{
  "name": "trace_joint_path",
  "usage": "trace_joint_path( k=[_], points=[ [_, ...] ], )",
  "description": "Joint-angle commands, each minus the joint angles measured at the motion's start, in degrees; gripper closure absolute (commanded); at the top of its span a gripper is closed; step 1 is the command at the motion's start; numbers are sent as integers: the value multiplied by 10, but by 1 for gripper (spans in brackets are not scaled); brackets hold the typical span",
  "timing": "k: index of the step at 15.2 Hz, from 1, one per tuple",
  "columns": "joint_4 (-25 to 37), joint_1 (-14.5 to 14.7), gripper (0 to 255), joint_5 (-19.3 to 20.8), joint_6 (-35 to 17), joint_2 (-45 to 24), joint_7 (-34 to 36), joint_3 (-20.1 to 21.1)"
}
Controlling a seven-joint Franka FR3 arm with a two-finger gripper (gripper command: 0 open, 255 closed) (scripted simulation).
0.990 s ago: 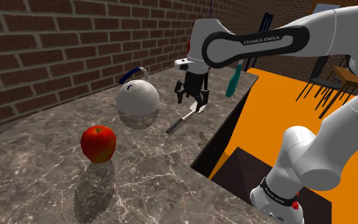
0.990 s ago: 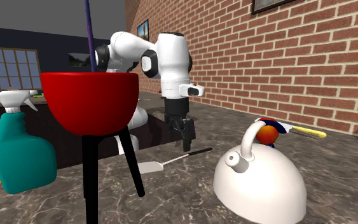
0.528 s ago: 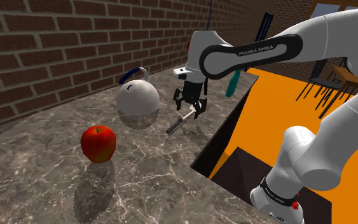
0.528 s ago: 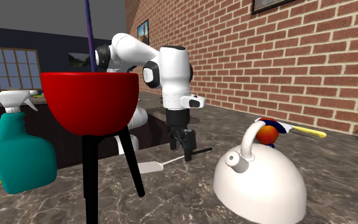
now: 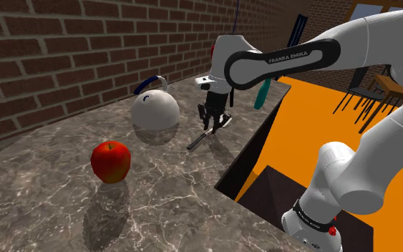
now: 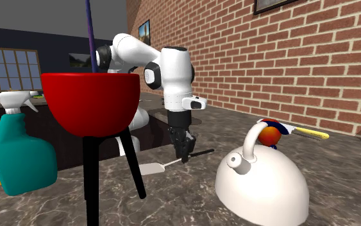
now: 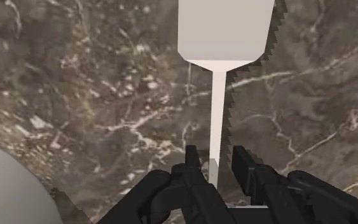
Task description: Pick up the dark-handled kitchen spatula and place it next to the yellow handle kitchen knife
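Lying flat on the marble counter, the spatula sits straight under the gripper. Its thin pale shaft runs up between the two black fingers to a broad, squarish pale blade just beyond the fingertips. In the wrist view the hand covers the dark handle. It can be seen in the second exterior view, sticking out past the gripper on the side toward the white kettle.

The yellow-handled knife lies well beyond the gripper, past the kettle. Its near end is hidden behind the kettle's handle and a red apple, so the blade cannot be made out.

Half a second earlier the fingers stood wider and slightly higher. Now they have come down and drawn in to a narrow gap, one on each side of the shaft. A thin sliver of counter seems to show on either side, so they flank the shaft without clasping it. The spatula has not shifted on the counter.
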State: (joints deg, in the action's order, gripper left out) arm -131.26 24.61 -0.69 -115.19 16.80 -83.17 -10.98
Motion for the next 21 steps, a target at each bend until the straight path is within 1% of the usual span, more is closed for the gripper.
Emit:
trace_joint_path(
  k=[1,8,21],
  points=[
    [0,0,255,0,0,0,0,0],
    [0,0,255,0,0,0,0,0],
    [86,1,255,2,101,16,7,4]
  ],
)
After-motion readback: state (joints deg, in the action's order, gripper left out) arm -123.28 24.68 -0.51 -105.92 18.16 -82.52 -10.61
